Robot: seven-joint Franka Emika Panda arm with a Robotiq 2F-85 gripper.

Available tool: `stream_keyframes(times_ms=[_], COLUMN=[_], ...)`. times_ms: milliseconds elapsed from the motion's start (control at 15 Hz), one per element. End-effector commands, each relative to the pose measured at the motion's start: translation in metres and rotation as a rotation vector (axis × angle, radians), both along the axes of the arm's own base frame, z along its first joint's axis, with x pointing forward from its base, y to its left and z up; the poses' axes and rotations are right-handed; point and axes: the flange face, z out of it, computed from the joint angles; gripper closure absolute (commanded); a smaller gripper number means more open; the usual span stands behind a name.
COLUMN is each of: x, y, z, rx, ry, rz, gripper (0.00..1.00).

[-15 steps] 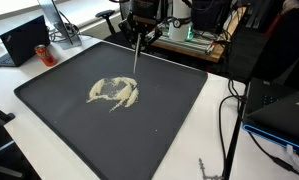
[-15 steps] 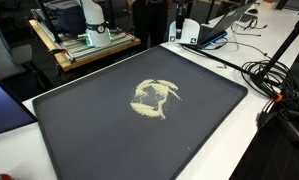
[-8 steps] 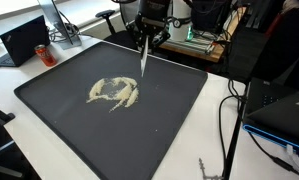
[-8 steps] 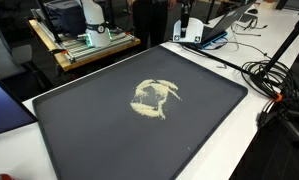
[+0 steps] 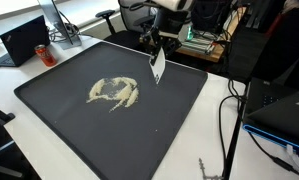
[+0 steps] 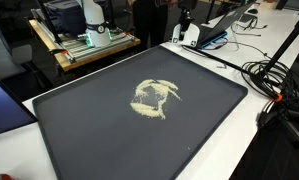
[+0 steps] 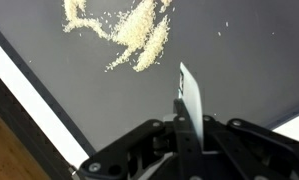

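A scatter of pale grains (image 5: 114, 92) (image 6: 154, 97) lies in the middle of a large dark mat (image 5: 59, 110) (image 6: 89, 130); both exterior views show it. My gripper (image 5: 152, 40) hangs over the mat's far edge, shut on a thin white flat scraper (image 5: 158, 66) that points down at the mat. In the wrist view the scraper (image 7: 192, 98) sticks out from between the closed fingers of the gripper (image 7: 186, 128), and the grains (image 7: 134, 35) lie well ahead of its tip. The scraper is apart from the grains.
The mat rests on a white table (image 5: 204, 140). A laptop (image 5: 24, 40) stands past one corner, cables (image 5: 234, 110) (image 6: 274, 75) trail along one side, and a wooden cart (image 6: 89, 45) with equipment stands behind the table.
The gripper has moved sideways along the mat's far edge, away from the grains. The scraper has turned, so its flat face now shows instead of its thin edge.
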Motion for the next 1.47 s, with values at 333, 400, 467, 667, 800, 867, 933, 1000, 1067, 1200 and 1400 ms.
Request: stream_keyframes(times_ms=[333, 400, 467, 667, 800, 867, 933, 1000, 1067, 1200, 1400], x=[-0.004, -0.005, -0.006, -0.014, -0.017, -0.018, -0.019, -0.020, -0.022, -0.026, -0.032], y=[-0.022, -0.022, -0.023, -0.033, -0.043, -0.050, -0.059, -0.066, -0.076, -0.092, -0.118], z=[-0.014, -0.014, -0.015, -0.016, -0.018, -0.019, -0.020, -0.020, -0.019, -0.015, -0.006], rx=[-0.054, -0.052, -0.045, 0.001, 0.030, 0.046, 0.061, 0.077, 0.094, 0.139, 0.228], ry=[0.175, 0.187, 0.198, 0.215, 0.231, 0.233, 0.236, 0.242, 0.247, 0.249, 0.228], rz=[-0.019, -0.016, -0.012, -0.027, -0.057, -0.079, -0.106, -0.127, -0.156, -0.215, -0.311], gripper=[0.99, 0.99, 0.99, 0.99, 0.99, 0.99, 0.99, 0.99, 0.99, 0.99, 0.99])
